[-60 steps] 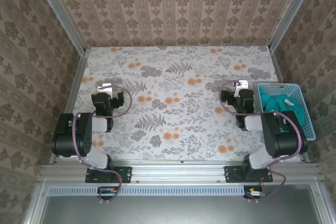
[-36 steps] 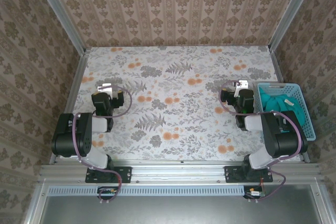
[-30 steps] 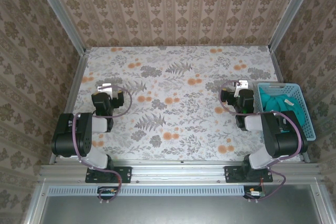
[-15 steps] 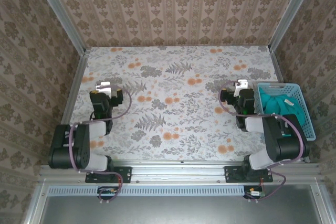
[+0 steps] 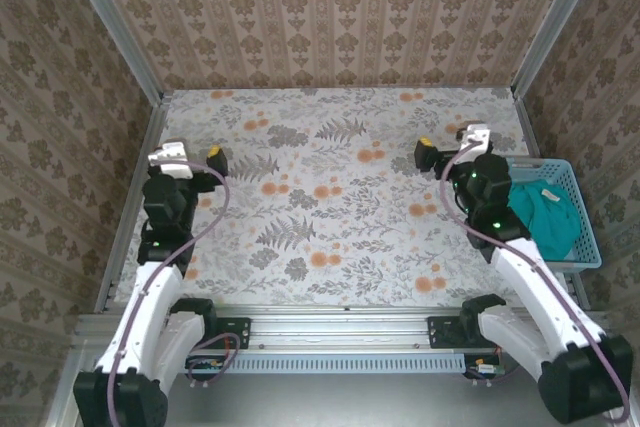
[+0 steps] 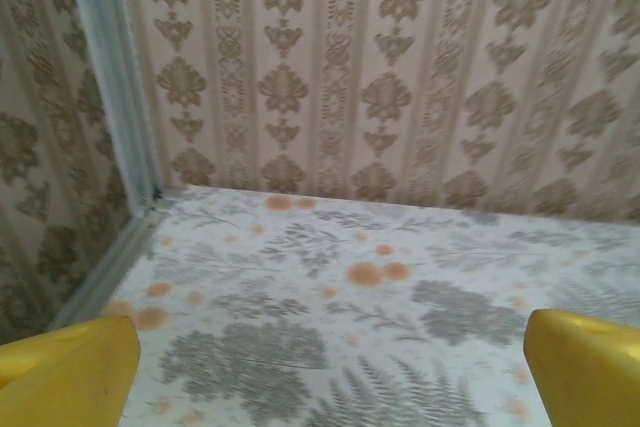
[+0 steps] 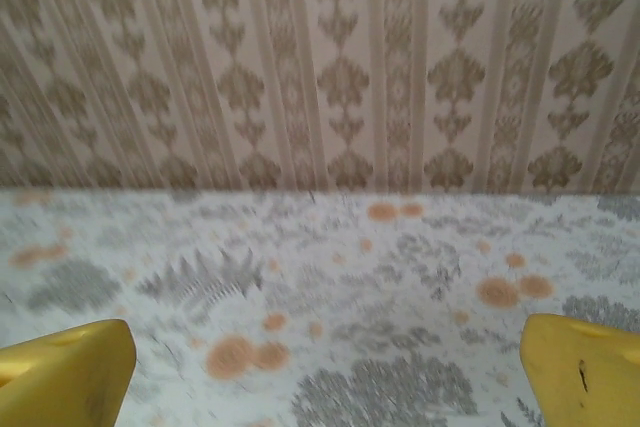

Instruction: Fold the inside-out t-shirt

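Note:
The inside-out t-shirt (image 5: 543, 211) is a teal bundle lying in the light-blue basket (image 5: 590, 239) at the table's right edge, with a small white tag on top. My right gripper (image 5: 452, 141) hovers over the table just left of the basket's far corner, open and holding nothing. In the right wrist view its yellow fingertips (image 7: 62, 375) stand wide apart over bare floral cloth. My left gripper (image 5: 188, 154) is raised near the table's left edge, open and empty. The left wrist view has that gripper (image 6: 325, 377) facing the far left corner.
The table (image 5: 330, 197) carries a floral cloth with grey ferns and orange dots. Patterned walls close it in at the back and both sides, with metal posts (image 6: 108, 77) in the corners. A metal rail (image 5: 340, 327) runs along the near edge by the arm bases.
Both arms have unfolded from their tucked rest pose and lifted. The left gripper swung left and away; the right one moved farther out beside the basket. Both stayed open.

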